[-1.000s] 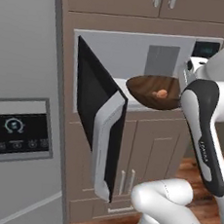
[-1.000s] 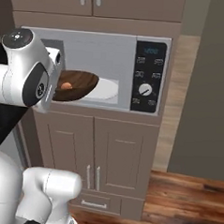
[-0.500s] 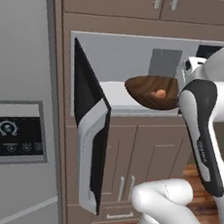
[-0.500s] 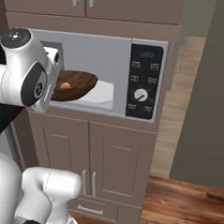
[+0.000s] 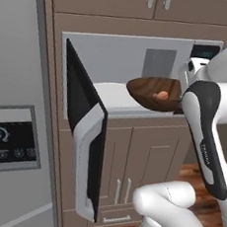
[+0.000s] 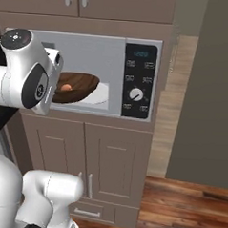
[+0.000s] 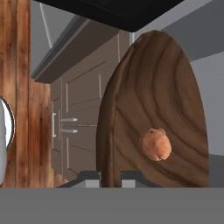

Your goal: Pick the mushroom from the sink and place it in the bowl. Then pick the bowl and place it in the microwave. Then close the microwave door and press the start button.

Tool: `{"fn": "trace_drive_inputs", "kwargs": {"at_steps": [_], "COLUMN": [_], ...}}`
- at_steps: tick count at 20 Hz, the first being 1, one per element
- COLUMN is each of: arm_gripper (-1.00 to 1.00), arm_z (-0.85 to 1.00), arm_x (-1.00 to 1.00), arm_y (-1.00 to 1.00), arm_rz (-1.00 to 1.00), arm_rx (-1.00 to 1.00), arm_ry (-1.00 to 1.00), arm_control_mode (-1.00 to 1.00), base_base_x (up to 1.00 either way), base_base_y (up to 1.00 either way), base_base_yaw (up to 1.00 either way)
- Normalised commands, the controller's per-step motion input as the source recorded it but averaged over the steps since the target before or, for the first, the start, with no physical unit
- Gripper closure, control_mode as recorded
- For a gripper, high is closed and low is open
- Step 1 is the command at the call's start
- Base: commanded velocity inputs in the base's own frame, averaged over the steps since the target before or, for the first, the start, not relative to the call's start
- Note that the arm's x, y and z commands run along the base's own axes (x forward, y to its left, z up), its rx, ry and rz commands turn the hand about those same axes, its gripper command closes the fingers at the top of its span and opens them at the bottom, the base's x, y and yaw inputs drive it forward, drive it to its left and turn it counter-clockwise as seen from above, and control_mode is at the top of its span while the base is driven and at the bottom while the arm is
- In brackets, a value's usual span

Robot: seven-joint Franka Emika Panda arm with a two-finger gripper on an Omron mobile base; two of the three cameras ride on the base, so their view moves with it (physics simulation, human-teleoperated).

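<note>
My gripper (image 7: pixel 109 177) is shut on the near rim of the dark wooden bowl (image 7: pixel 153 83). The bowl (image 5: pixel 150 91) hangs level at the mouth of the open microwave (image 5: pixel 116 56), still in front of its white plate (image 5: pixel 110 95). The orange-tan mushroom (image 5: pixel 162 95) lies inside the bowl, seen also as the mushroom (image 7: pixel 155 144) in the hand view. From the right, the bowl (image 6: pixel 82 84) with the mushroom (image 6: pixel 66 87) sits left of the black control panel (image 6: pixel 139 79). The microwave door (image 5: pixel 81 132) stands swung wide open to the left. The sink is out of view.
A grey fridge (image 5: pixel 8 144) with a small display stands left of the open door. Brown cabinet doors (image 5: pixel 131 152) lie under the microwave, more cabinets above. A wooden floor (image 6: pixel 182 206) and a dark wall (image 6: pixel 208 93) are on the right.
The whole picture has shifted, so the base has driven. The bowl stays in my grip and now sits nearer the microwave cavity, still in front of the white plate.
</note>
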Motion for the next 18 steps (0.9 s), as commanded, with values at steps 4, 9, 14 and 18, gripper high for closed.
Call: {"fn": "trace_drive_inputs", "kwargs": {"at_steps": [4, 9, 14, 18], "arm_gripper": [1.00, 1.00, 1.00, 1.00], "arm_z": [0.00, 0.00, 0.00, 0.00], "arm_x": [0.00, 0.00, 0.00, 0.00], "arm_y": [0.00, 0.00, 0.00, 0.00], "arm_rz": [0.00, 0.00, 0.00, 0.00], "arm_rx": [0.00, 0.00, 0.00, 0.00], "arm_ry": [0.00, 0.00, 0.00, 0.00], "arm_control_mode": [1.00, 1.00, 1.00, 1.00], "base_base_x": [-0.41, -0.37, -0.08, 0.00], "base_base_y": [0.00, 0.00, 0.00, 0.00], "base_base_yaw": [-0.10, -0.02, 0.00, 0.00]}}
